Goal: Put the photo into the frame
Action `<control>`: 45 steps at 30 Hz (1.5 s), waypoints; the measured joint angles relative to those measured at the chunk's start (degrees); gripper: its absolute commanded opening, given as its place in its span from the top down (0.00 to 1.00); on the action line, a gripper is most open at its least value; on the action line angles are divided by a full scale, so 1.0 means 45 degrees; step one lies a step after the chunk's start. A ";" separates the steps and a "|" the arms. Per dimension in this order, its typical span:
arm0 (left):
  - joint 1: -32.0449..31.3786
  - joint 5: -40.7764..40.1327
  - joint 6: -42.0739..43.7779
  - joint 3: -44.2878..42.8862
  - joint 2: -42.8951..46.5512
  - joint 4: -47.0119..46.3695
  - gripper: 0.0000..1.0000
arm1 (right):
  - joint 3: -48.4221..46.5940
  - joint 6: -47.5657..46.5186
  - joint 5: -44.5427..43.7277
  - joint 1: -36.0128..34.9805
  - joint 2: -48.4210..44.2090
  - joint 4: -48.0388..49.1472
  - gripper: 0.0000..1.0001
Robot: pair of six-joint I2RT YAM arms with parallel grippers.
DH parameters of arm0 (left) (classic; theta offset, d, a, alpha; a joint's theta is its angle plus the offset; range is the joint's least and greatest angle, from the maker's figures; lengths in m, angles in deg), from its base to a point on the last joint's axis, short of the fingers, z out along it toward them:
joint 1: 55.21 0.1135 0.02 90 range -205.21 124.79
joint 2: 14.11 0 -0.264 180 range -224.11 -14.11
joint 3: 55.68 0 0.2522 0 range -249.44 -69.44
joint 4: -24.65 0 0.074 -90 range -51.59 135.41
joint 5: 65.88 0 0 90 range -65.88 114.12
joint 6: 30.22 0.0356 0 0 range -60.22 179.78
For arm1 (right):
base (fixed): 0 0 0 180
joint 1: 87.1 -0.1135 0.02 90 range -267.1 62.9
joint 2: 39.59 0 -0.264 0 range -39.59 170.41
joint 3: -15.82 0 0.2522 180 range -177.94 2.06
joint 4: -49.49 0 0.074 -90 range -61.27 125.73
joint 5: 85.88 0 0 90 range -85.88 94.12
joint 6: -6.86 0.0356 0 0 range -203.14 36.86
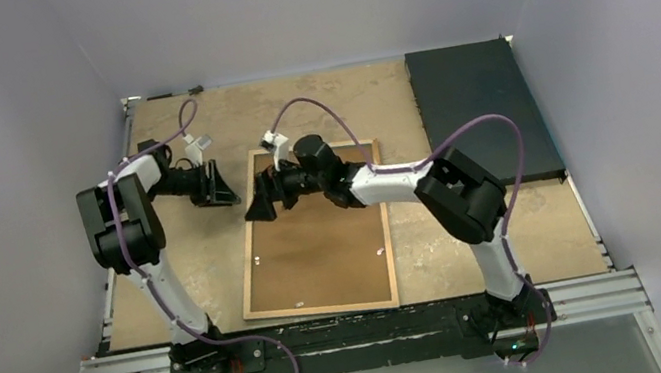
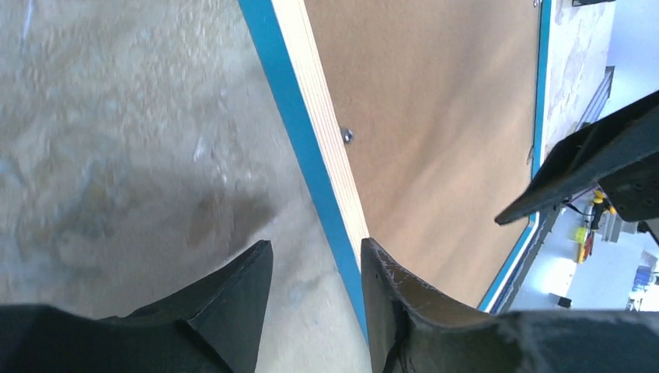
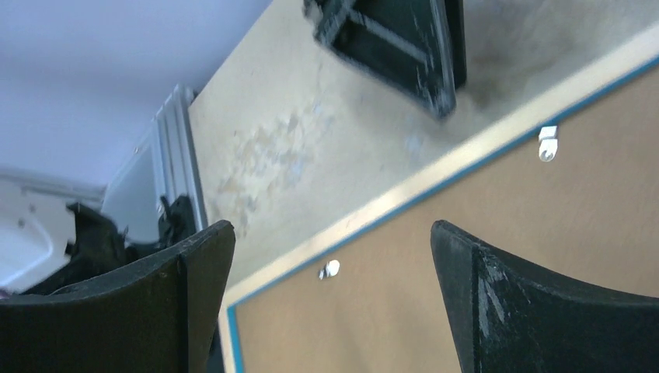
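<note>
Brown back up, the frame [image 1: 317, 250] is laid flat, long axis 12-to-6, with table [image 1: 207, 258] exposed at 9 o'clock. Left gripper [image 1: 226, 194], part open, and right gripper [image 1: 257, 206], wide, are held empty by its 11 o'clock corner.

- The overhead view is lit softly and evenly, and the arms throw only faint shadows on the mottled tan desk [image 1: 233, 112].
- The dark rectangular mat [image 1: 481, 111] reads nearly black, its detail lost.
- In the left wrist view the desk is smeared with blur, the black jaws are out of focus, and the right edge is overexposed.
- The right wrist view is soft, and the thin blue-edged, tan-rimmed rectangular frame [image 3: 466, 153] shows a bright rim.
</note>
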 measured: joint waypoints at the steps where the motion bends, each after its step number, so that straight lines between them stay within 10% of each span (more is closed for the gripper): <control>1: 0.0063 -0.0063 0.0219 0.0000 0.0146 0.0253 0.55 | 0.0573 0.0058 0.0034 -0.0044 -0.0403 0.0141 0.05; 11: 0.0136 -0.0486 0.3138 0.1889 0.1297 0.2900 0.66 | 0.3920 0.0928 0.0879 -0.1554 -0.0879 0.1433 0.10; 45: -0.0500 -0.0661 0.3177 0.1744 0.0423 0.3177 0.89 | 0.1496 0.1214 0.2035 -0.1982 0.1088 0.1433 0.16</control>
